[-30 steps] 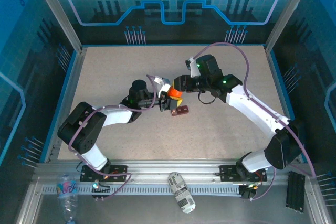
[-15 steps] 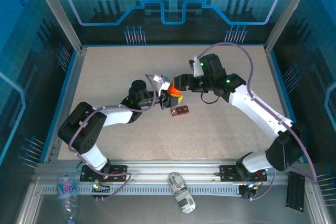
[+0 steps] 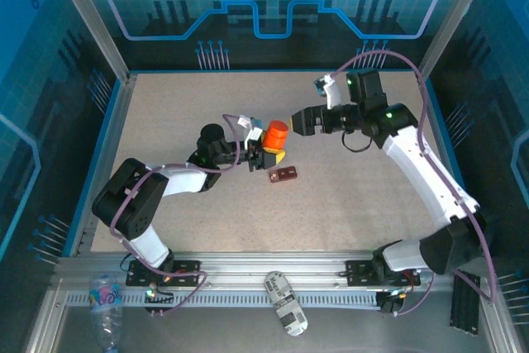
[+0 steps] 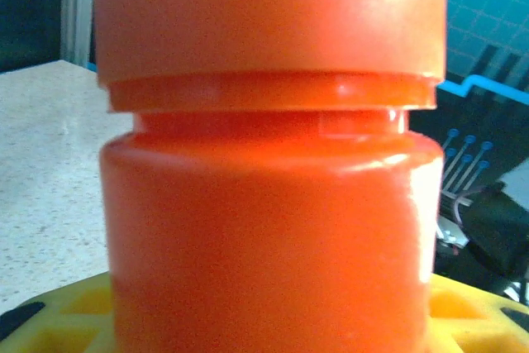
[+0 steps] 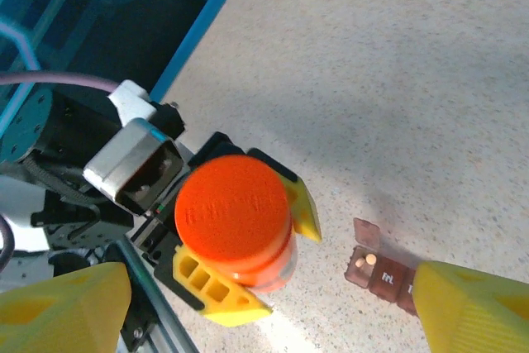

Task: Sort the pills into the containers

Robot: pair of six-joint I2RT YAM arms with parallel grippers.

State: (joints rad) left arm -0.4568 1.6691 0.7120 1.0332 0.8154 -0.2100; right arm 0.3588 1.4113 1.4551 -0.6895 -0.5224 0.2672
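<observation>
Box position: We find the box (image 3: 283,174) lying flat on the table (image 3: 165,97), just below centre in the top view and nearest the arm bases. Its long axis runs roughly left to right across the frame.
Box contents: In the right wrist view, at lower right, one flap (image 5: 366,232) stands open. Two small pale pills lie in the well beside it. We cannot read the other well.
Left claw: The left claw (image 3: 271,151) is closed around the lower body of the orange bottle (image 3: 277,133), with its yellow fingers (image 5: 213,288) on opposite sides. In the top view the bottle sits just above the box, apart from it.
Bottle axis: Upright. The cap (image 5: 234,217) faces up and is seated on the neck.
Right claw: In the top view the right claw (image 3: 295,121) hangs just right of the bottle, apart from it. Its jaws are spread wide and hold nothing.
Governing relation: The cap lies left of the right claw in the top view. In the right wrist view it sits between the left claw's fingers. We judge the right claw to be the nearer free tool.
Next move: We judge that the cap must come off before pills can reach the box. The approach should follow the bottle's upright axis.
Risk: A slanted grip may twist the bottle in the left claw.
</observation>
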